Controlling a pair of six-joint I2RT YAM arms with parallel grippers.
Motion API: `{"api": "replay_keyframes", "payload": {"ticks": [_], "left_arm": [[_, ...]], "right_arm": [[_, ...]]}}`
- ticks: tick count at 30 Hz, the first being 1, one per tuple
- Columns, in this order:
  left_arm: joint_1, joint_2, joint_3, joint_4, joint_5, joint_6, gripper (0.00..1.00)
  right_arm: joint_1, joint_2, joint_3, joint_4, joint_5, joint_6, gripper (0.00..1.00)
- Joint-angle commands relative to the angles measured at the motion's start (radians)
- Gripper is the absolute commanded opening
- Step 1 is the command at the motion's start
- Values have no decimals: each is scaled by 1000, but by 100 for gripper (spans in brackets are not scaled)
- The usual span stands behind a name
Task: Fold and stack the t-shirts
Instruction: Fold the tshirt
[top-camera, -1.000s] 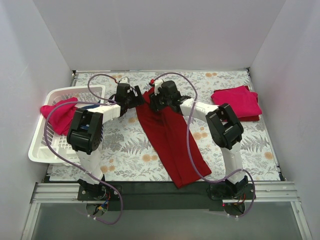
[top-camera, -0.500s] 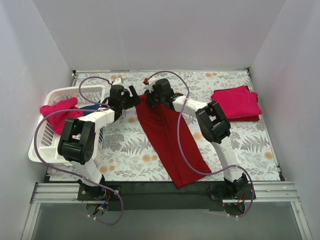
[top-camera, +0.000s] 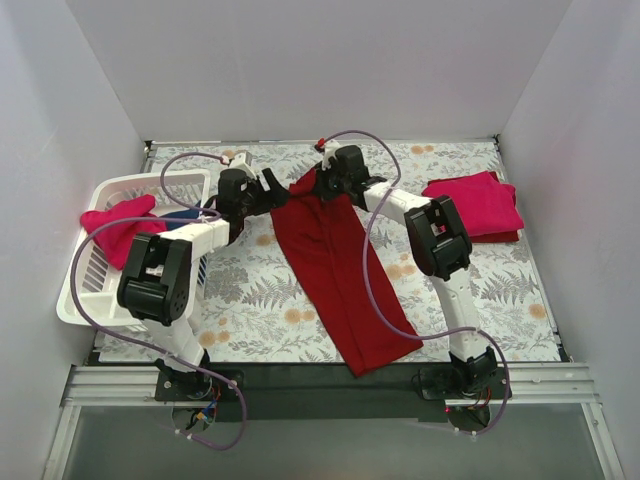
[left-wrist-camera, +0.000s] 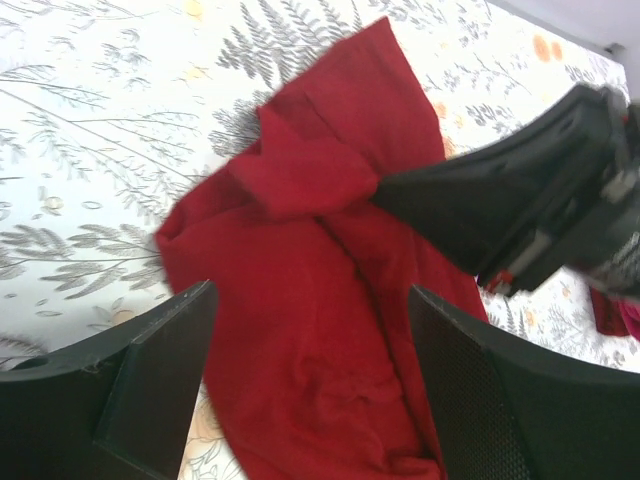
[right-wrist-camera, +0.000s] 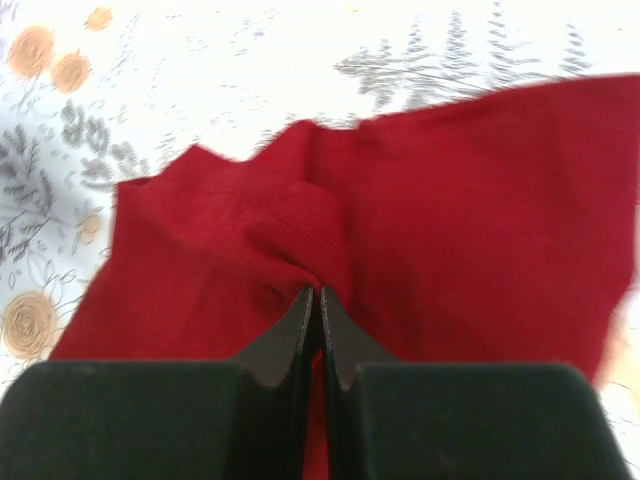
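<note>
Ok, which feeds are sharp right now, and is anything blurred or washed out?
Top external: sharp, evenly lit, only soft shadows. Left wrist: the red shirt is fairly crisp, but the right gripper pinching it is blurred at the edges. Right wrist: soft all over, with the tablecloth washed out to near white.

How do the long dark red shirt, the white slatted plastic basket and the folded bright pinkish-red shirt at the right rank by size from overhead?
1. Largest, too close to rank: the white slatted plastic basket, partly hidden by the left arm, and the long dark red shirt.
2. Clearly smallest: the folded bright pinkish-red shirt.
</note>
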Motion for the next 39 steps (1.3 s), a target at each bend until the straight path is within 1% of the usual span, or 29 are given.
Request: {"api": "replay_keyframes", "payload": {"ticks": [1, 3, 7, 13, 15, 18, 19, 20, 21, 22, 23, 26, 32, 33, 34, 35, 37, 38, 39], "left_arm": [[-2, 25, 41, 51, 85, -6, 70], [-8, 42, 52, 51, 78, -1, 70], [-18, 91, 113, 44, 75, 2, 69], [-45, 240, 245, 33, 62, -12, 68], [-51, 309, 322, 33, 64, -26, 67], [-68, 375, 430, 29, 15, -29, 66], [-74, 419, 457, 19, -23, -26, 65], [-77, 441, 486, -19, -39, -23, 65], [-82, 459, 547, -45, -59, -13, 63], [-85, 489, 566, -68, -77, -12, 62], [-84, 492, 575, -80, -86, -15, 61], [-85, 500, 578, -80, -131, -19, 52], [-84, 536, 606, -74, -128, -16, 46], [-84, 538, 604, -68, -119, -16, 43], [-85, 536, 604, -65, -119, -15, 38], [-84, 535, 590, -51, -113, -18, 28], [-85, 518, 563, -19, -87, -16, 18], [-85, 510, 537, 8, -77, -18, 8], [-84, 507, 524, 22, -71, -19, 4]], "right_arm": [[-55, -64, -33, 59, -71, 89, 1], [-86, -76, -60, 95, -96, 124, 1], [-115, -71, -84, 100, -133, 138, 1], [-137, -73, -107, 108, -160, 153, 1], [-137, -75, -110, 109, -168, 149, 1], [-137, -73, -119, 109, -180, 146, 1], [-137, -74, -119, 109, -183, 143, 1], [-137, -76, -125, 109, -184, 140, 1], [-137, -81, -134, 109, -180, 137, 1], [-137, -84, -140, 109, -177, 133, 1], [-137, -90, -143, 109, -176, 127, 1], [-137, -93, -151, 109, -171, 117, 1], [-137, -90, -156, 109, -183, 115, 1], [-137, -90, -156, 109, -185, 117, 1], [-137, -87, -156, 109, -187, 115, 1], [-137, -87, -156, 109, -188, 115, 1], [-137, -85, -154, 109, -190, 115, 1], [-137, -84, -154, 109, -193, 115, 1], [-137, -82, -153, 109, -193, 115, 1]]}}
